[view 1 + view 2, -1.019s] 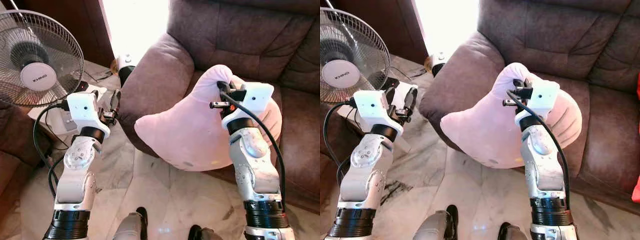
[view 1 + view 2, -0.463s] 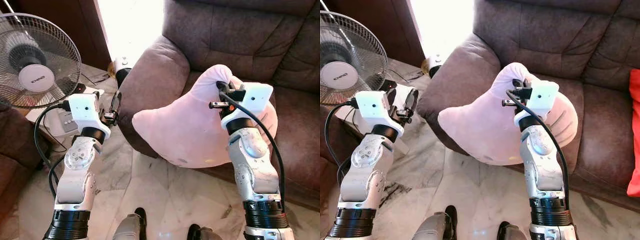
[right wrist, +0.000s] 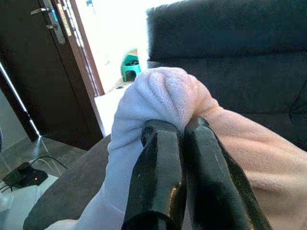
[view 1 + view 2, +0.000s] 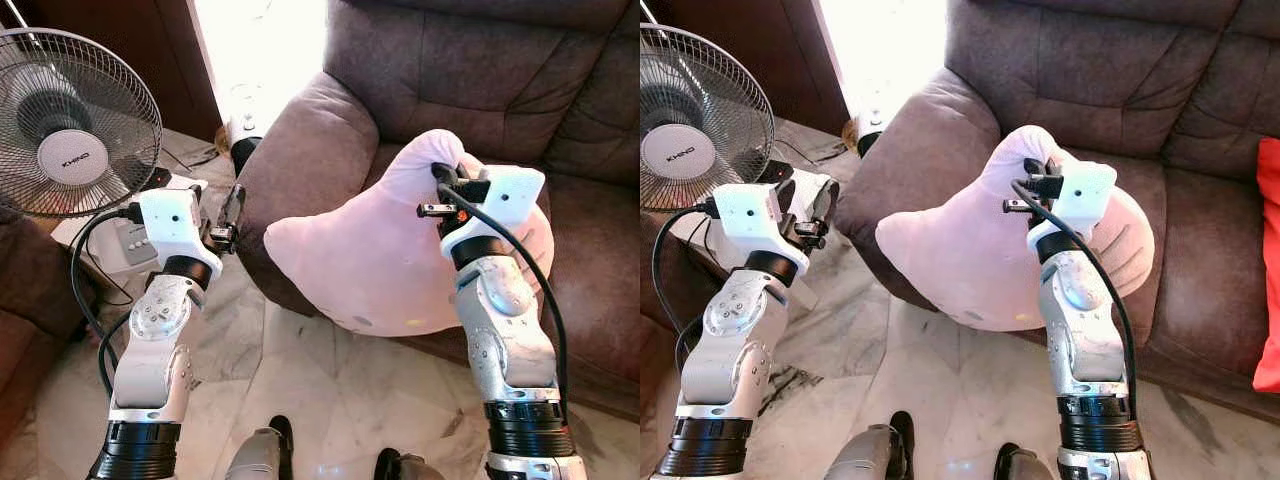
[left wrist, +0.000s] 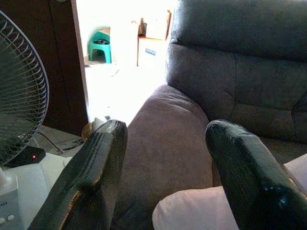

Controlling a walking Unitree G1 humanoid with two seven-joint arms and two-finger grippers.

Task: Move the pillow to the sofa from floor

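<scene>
- The right gripper (image 3: 180, 139), fingers pinched tight on a bunched corner, holds the pink pillow (image 4: 370, 260) against the brown sofa (image 4: 470, 70) seat.
- The left gripper (image 5: 165, 165) hangs wide apart beside a fan (image 4: 70, 125).

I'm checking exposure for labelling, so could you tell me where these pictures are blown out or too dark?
Both eye views: the doorway is washed out white; pillow and sofa read clearly. Left wrist view: the same glare. Right wrist view: bright doorway, very dark sofa back.
</scene>
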